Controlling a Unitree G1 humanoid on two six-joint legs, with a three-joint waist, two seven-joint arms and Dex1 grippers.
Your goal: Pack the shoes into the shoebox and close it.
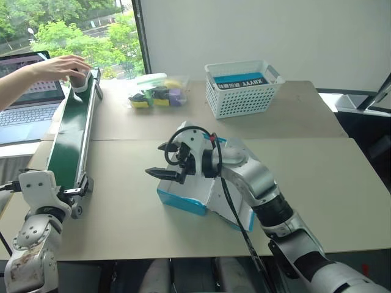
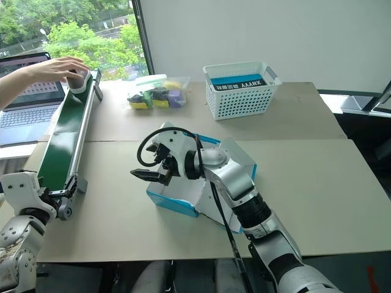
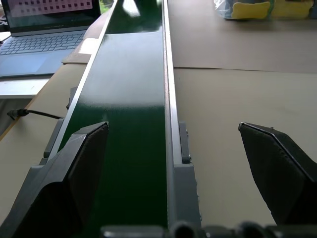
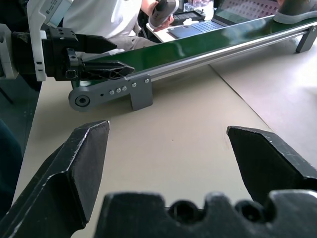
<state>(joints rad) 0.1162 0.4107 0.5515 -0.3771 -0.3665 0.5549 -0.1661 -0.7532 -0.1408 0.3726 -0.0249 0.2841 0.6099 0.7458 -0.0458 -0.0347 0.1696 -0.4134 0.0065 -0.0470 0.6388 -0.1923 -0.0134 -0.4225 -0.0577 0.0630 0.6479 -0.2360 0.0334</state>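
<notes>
At centre frame in the left eye view, the right gripper (image 1: 164, 160) hangs open above the bright blue cardboard shoebox (image 1: 183, 200); upper left, a person's hand (image 1: 66, 66) rests on a grey fabric sneaker (image 1: 82, 80) lying on the long green conveyor belt (image 1: 70, 140). In the left wrist view, the left gripper (image 3: 173, 148) gapes empty over the belt.

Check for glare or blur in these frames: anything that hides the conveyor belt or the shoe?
Left wrist view: window light puts a bright sheen on the green conveyor belt, and its far end is soft. Right wrist view: the grey shoe on the belt is cut off by the frame edge. Head views: bright window, evenly lit table.
</notes>
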